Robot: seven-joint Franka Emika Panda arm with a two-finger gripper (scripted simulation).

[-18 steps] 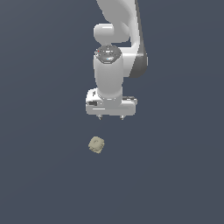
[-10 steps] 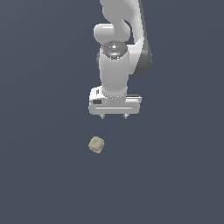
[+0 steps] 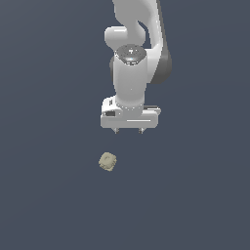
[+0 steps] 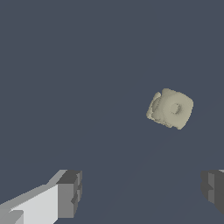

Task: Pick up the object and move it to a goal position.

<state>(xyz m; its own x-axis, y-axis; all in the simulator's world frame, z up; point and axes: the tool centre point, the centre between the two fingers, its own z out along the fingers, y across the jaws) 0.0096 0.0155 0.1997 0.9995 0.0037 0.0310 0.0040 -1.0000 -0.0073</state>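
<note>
**Gripper spread wide above a free-lying object**

Slate-blue ground (image 3: 44, 195) fills both views from edge to edge, flat and unmarked, with no seam or border showing anywhere.

Against it, the white Panda arm (image 3: 131, 73) comes down from the upper edge of the exterior view, its rounded joints stacked one over another, a grey shaded link behind it on the exterior view's right. The arm ends in a broad white hand block set crosswise.

Below that block sits the gripper (image 3: 128, 131), pointing straight down. In the exterior view only two short dark tips poke out beneath the block. The wrist view shows more: one grey finger pad (image 4: 70, 193) stands near one side of the frame and the other near the opposite side, with a wide stretch of bare ground between them. The fingers are spread far apart and hold nothing.

Smallest of all is the object (image 3: 108, 161), a tan, lumpy, blocky piece with a round dimple in the face turned to the camera (image 4: 170, 108). In the exterior view it lies below the gripper and a little toward the exterior view's left, clearly apart from the fingertips, touched by nothing. In the wrist view it sits ahead of the fingers, nearer the line of one pad than the other, not between them.
</note>
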